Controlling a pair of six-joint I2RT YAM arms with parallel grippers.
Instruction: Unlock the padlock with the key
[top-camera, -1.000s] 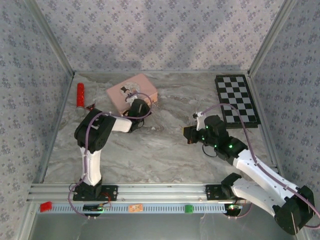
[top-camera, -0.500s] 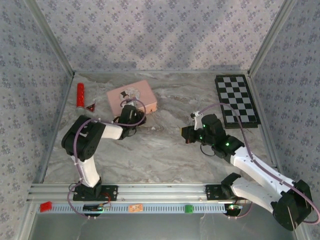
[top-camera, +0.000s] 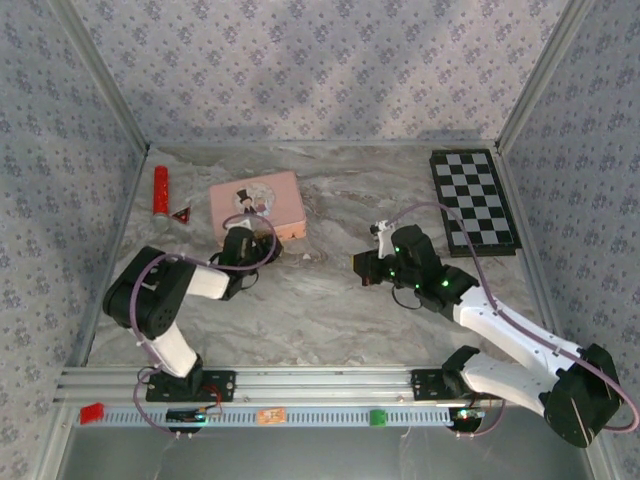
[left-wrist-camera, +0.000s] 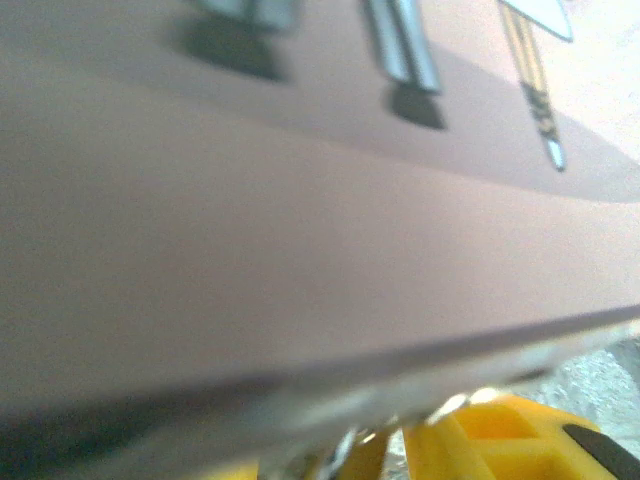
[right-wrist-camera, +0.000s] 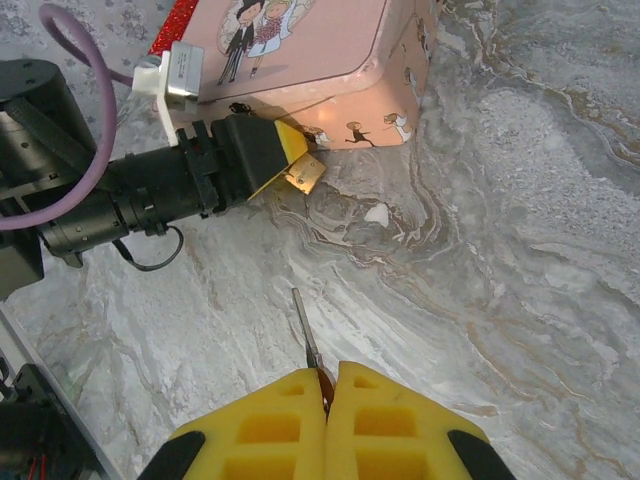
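Rear overhead, close wrists, shared tin (top-camera: 262, 196)

No words or numbers can be read. The pink tin (top-camera: 258, 205), at about 11 o'clock in the overhead view, carries drawn cartoon figures on its lid and side; any lettering there is too small to tell. The orange tag (top-camera: 269, 416) on the front rail (top-camera: 320, 383), at 6 o'clock, is blurred.

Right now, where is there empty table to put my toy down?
Bare marble lies between the pink tin and the checkerboard, and mid-table by the near rail. Crowded: the tin's front edge, where the left end effector grips the padlock.
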